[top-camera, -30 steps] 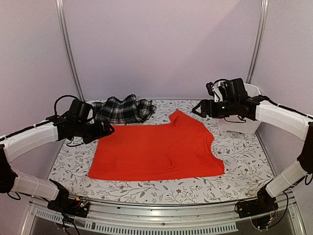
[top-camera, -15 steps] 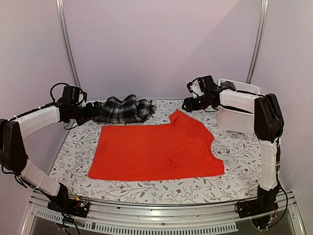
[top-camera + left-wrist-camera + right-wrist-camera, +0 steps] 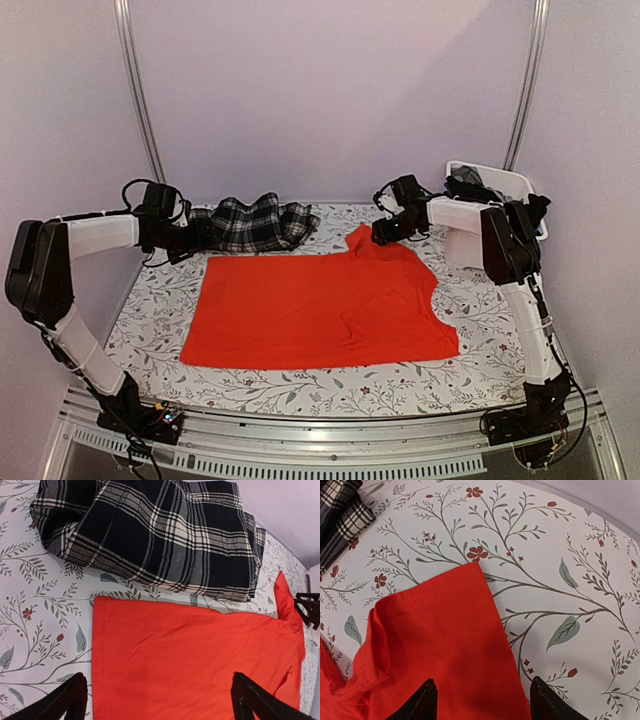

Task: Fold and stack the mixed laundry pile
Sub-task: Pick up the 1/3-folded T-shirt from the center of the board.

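Note:
A bright orange-red shirt lies spread flat on the floral tablecloth. A folded black-and-white plaid garment lies behind its far left corner. Dark garments sit in the white bin at the back right. My left gripper is open, low over the shirt's far left corner, beside the plaid. My right gripper is open over the shirt's far right sleeve, one finger over the red cloth and the other over the tablecloth. Neither holds anything.
The white plastic bin stands at the back right against the wall. The floral tablecloth covers the table. Metal frame posts rise at the back corners.
Both arms have come down lower over the table. The left gripper moved toward the shirt's far left corner and the right gripper dropped to the sleeve. The clothes have not moved.

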{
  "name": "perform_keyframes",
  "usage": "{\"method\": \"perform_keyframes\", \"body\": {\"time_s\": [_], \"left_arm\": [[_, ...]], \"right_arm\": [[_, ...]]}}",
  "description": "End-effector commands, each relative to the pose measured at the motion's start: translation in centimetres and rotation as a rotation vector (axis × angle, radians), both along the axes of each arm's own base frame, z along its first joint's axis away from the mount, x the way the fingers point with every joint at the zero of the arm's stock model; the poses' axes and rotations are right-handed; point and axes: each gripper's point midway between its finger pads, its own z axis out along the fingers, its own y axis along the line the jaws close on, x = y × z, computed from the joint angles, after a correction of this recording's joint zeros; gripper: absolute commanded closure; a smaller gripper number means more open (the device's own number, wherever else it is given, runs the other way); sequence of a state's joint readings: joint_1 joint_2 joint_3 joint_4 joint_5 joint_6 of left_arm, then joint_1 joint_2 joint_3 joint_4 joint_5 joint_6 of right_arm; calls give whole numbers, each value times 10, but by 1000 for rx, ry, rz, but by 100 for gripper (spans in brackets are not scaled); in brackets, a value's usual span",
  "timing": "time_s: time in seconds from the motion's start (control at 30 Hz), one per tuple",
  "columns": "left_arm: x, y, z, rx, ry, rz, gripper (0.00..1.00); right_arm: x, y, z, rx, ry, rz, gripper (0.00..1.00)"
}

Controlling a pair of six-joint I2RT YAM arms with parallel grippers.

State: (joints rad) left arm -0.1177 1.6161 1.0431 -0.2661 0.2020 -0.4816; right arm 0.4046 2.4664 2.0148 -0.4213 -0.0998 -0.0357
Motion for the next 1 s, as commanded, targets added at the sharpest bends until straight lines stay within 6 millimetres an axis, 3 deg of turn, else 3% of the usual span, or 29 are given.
{"method": "perform_keyframes", "body": {"time_s": [0.0, 0.2, 0.37, 0.53, 0.73, 0.97], "left_arm": [[21, 10, 4, 11, -35, 16, 0], [32, 22, -12, -3, 1, 50, 3], [38, 30, -16, -15, 4, 66, 5], [43, 38, -27, 13, 16, 57, 16], [50, 40, -45, 37, 20, 28, 36], [63, 43, -67, 65, 43, 30, 48]], "right_arm": [[4, -9, -22, -64, 25, -8, 39], [1, -15, -40, -102, 54, -18, 48], [-4, -10, -48, -81, 83, 5, 74], [1, -6, -32, -45, 62, 14, 95], [4, -4, -16, -11, 39, 15, 100], [3, -3, -17, -1, 47, 12, 100]]}}
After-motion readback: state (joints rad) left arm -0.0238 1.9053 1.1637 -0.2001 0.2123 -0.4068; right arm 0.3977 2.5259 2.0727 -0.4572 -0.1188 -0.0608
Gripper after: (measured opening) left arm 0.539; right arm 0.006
